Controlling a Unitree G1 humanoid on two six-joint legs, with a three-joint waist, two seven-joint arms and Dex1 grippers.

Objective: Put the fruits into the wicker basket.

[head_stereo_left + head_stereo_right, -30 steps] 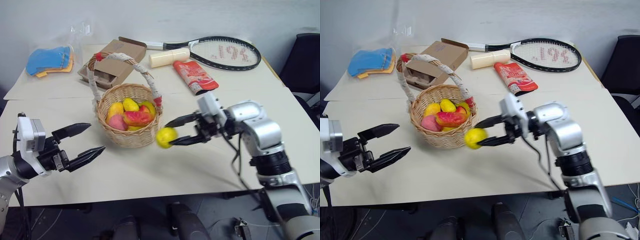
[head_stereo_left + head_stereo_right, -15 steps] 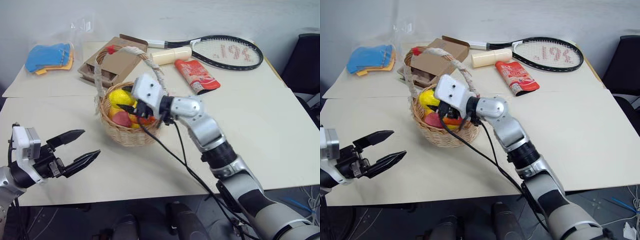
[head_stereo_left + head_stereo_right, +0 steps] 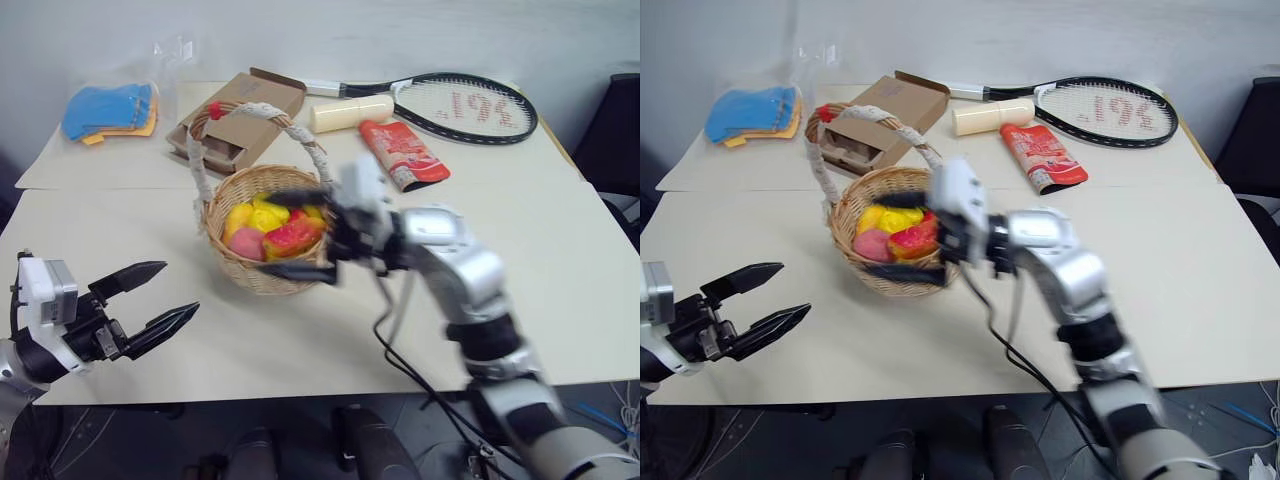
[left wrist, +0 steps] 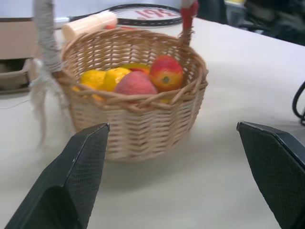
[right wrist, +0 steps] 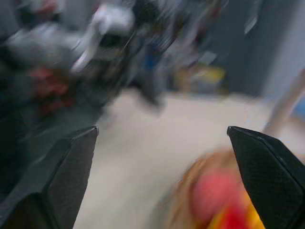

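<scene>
The lemon has left the right gripper (image 3: 300, 235), now wide, apparently empty; fruits (image 4: 136, 83) handle light, stiff; grasp mid-body.

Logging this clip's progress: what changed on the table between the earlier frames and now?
The right gripper, which held a yellow fruit beside the wicker basket a second ago, carried it over the basket, let it go among the other fruits, and now stands open and empty at the basket's rim, drawing back. The left gripper stayed open, off to the side. Box, racket and red packet did not move.
</scene>
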